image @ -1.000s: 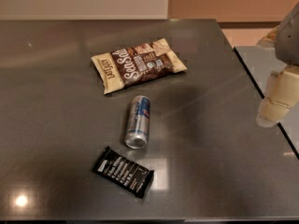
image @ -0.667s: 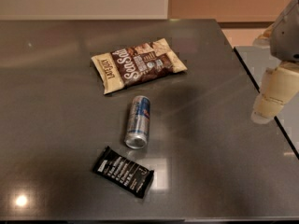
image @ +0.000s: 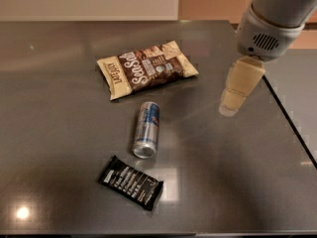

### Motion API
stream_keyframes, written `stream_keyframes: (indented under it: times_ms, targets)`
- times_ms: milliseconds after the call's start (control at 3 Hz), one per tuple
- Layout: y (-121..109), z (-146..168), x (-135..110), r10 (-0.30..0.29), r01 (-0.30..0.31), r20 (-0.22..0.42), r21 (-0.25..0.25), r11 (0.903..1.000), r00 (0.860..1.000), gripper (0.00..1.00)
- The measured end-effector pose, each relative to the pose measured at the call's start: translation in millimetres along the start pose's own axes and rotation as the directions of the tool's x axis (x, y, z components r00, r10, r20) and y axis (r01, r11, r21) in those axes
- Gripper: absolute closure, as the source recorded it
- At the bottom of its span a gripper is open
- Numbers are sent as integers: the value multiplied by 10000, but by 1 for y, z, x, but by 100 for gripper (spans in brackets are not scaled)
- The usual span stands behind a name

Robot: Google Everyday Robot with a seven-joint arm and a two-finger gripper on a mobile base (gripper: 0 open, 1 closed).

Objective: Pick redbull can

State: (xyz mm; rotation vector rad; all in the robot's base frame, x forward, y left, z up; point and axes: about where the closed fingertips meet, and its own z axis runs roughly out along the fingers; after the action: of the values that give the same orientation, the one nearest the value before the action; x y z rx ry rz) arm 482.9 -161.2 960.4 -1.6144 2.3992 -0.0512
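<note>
The redbull can (image: pixel 147 129) lies on its side near the middle of the dark table (image: pixel 59 123), silver and blue, its shiny end facing the front. My gripper (image: pixel 233 100) hangs from the grey arm at the upper right, its cream-coloured fingers (image: pixel 238 86) pointing down over the table. It is to the right of the can and apart from it, holding nothing.
A brown and cream snack bag (image: pixel 146 68) lies behind the can. A black wrapped bar (image: pixel 131 182) lies in front of it. The table's right edge (image: pixel 290 120) runs just right of the gripper, with another grey surface beyond it.
My gripper and arm have moved left and inward over the table, closer to the can. The can, bag and bar have not moved.
</note>
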Motion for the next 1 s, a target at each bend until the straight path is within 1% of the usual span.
stream_keyframes:
  times_ms: [333,667,1000]
  targets:
    - [-8,15,-29,1087,-1090,-105,-371,9933,9940,0]
    - [-14,26,-53,1867,-1877,-209,-724,9795,9822,0]
    - [-16,29,-72,2504,-2514,-226,-790,9647,9679,0]
